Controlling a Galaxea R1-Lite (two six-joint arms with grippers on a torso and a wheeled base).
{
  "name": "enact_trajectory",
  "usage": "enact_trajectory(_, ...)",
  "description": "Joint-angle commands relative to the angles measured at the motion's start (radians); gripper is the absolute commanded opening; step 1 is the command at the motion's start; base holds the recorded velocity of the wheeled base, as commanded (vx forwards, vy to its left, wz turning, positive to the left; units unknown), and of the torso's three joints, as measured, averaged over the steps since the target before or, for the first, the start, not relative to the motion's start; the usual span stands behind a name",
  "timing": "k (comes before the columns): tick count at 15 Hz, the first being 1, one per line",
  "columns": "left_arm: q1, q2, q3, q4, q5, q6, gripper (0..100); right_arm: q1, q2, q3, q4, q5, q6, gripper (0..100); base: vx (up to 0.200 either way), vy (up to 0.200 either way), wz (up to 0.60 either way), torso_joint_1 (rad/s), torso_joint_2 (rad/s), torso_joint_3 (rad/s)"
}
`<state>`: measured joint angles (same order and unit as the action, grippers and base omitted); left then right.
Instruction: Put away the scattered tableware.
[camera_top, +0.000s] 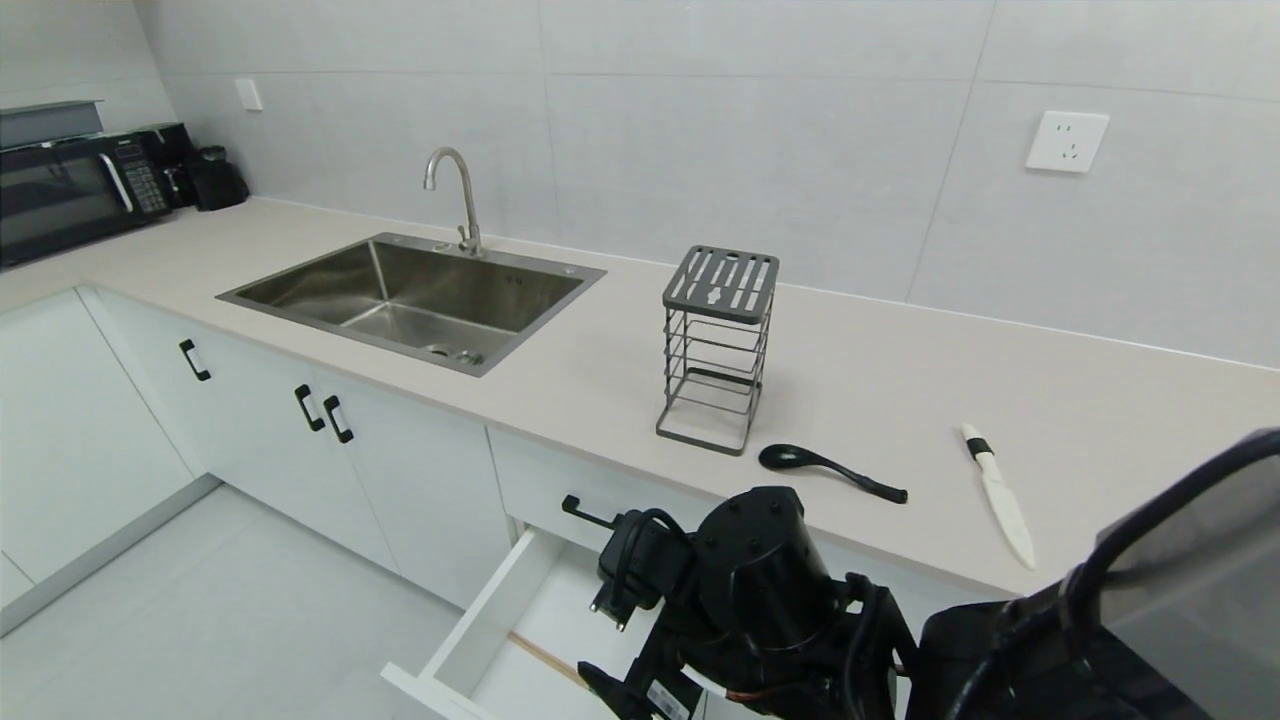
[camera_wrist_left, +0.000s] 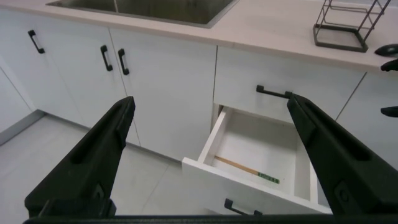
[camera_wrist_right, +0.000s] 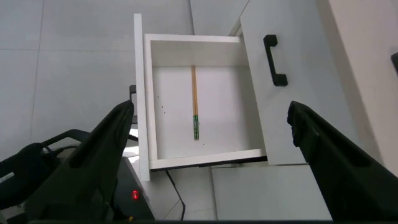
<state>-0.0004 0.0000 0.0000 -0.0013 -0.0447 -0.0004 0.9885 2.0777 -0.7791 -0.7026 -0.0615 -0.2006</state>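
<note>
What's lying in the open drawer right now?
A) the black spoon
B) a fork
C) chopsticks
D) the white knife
C: chopsticks with green ends lie in the drawer; the spoon and knife are on the counter.

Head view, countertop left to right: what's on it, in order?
microwave → sink → wire rack → black spoon → white knife
</note>
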Motion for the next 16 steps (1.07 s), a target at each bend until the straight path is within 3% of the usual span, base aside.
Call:
enact_trajectory(1, 0.0, 0.002, 0.0, 0.0, 0.0, -0.001, 100, -0.002, 0.015, 0.0, 0.0, 0.0, 0.0, 100, 0.0, 0.0, 0.0, 0.295, -0.57, -0.271)
enact_trajectory(4, -0.001, 0.0, 0.0, 0.0, 0.0, -0.001, 100, -0.021, 0.022, -0.002, 0.012, 0.017, 0.044, 100, 0.0, 0.0, 0.0, 0.233, -0.45, -0.217)
enact_trajectory(9, 0.0, 0.002, 0.0, 0.0, 0.0, 0.0, 100, -0.064, -0.033, 0.027, 0.041, 0.088, 0.099, 100, 0.0, 0.0, 0.0, 0.014, -0.02, -0.011)
enact_trajectory(12, 0.0, 0.002, 0.0, 0.0, 0.0, -0.001, 100, -0.122, -0.153, 0.15, -0.009, 0.071, 0.205, 100, 0.0, 0.0, 0.0, 0.0, 0.0, 0.0)
enact_trajectory(16, -0.001, 0.002, 0.0, 0.0, 0.0, -0.001, 100, -0.129, -0.209, 0.316, -0.015, 0.066, 0.191, 100, 0.0, 0.0, 0.0, 0.0, 0.0, 0.0)
